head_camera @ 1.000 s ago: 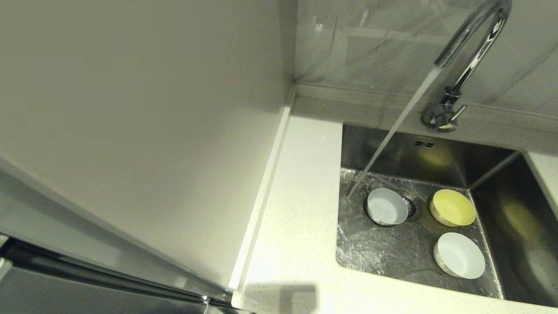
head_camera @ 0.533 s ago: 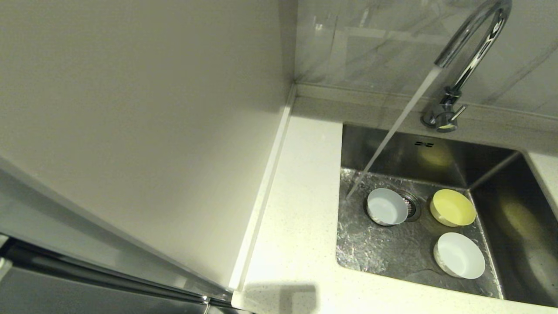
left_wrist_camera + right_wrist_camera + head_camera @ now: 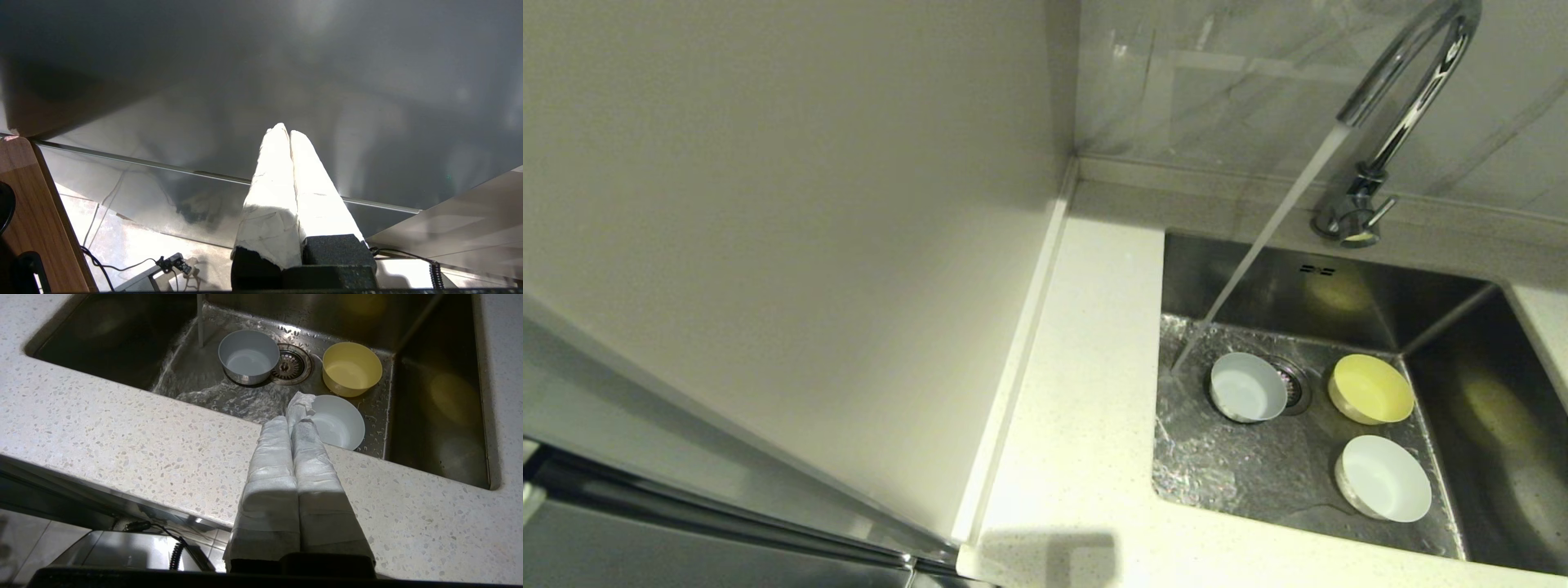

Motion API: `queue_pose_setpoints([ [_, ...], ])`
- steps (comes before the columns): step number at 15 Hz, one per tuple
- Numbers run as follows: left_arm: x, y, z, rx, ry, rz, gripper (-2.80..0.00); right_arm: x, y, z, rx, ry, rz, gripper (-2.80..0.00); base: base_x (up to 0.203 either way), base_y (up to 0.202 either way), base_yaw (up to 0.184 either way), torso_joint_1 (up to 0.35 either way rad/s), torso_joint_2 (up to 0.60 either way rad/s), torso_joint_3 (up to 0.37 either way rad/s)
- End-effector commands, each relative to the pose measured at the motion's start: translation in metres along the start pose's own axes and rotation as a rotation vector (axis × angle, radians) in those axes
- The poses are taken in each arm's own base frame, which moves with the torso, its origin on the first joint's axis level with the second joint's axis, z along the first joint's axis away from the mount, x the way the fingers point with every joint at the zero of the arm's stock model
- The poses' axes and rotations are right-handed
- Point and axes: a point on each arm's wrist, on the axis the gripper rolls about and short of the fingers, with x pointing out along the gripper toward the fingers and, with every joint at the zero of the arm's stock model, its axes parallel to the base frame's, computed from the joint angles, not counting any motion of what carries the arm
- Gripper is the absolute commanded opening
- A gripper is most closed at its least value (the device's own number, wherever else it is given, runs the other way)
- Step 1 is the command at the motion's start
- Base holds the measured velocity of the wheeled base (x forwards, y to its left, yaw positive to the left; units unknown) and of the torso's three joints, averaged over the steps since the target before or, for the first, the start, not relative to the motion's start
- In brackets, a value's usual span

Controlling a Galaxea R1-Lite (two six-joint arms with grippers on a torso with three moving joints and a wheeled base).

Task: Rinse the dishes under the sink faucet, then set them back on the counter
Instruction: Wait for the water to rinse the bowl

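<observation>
White-wrapped fingers (image 3: pixel 282 428) of the right gripper (image 3: pixel 291 412) are pressed together, empty, hovering over the desk's (image 3: pixel 122 428) front edge beside the sink (image 3: pixel 1339 286). The left gripper (image 3: pixel 284 131), fingers likewise closed on nothing, hangs low before a grey panel, away from the desk. Inside the sink, the bluish-white bowl (image 3: pixel 1247 386) sits beside the drain strainer (image 3: pixel 291 365), the yellow bowl (image 3: pixel 1370 388) near the back right corner, the white bowl (image 3: pixel 1383 477) toward the front. Water runs from the faucet (image 3: pixel 1405 98), landing just beside the bluish-white bowl.
</observation>
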Motion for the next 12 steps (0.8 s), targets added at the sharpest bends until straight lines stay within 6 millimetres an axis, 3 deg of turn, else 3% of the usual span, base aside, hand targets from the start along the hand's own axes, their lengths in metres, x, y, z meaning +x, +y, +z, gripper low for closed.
queue_pose_setpoints([
  [1,0.0002,0.0,-0.0008,0.0,0.003,-0.001,-2.8,0.0001,0.0,0.0,-0.001,0.001,0.001,-2.8,0.0,0.0,0.0,0.0,0.0,0.0],
  [12,0.0002,0.0,-0.0008,0.0,0.003,-0.001,-2.8,0.0001,0.0,0.0,-0.001,0.001,0.0,-2.8,0.0,0.0,0.0,0.0,0.0,0.0],
])
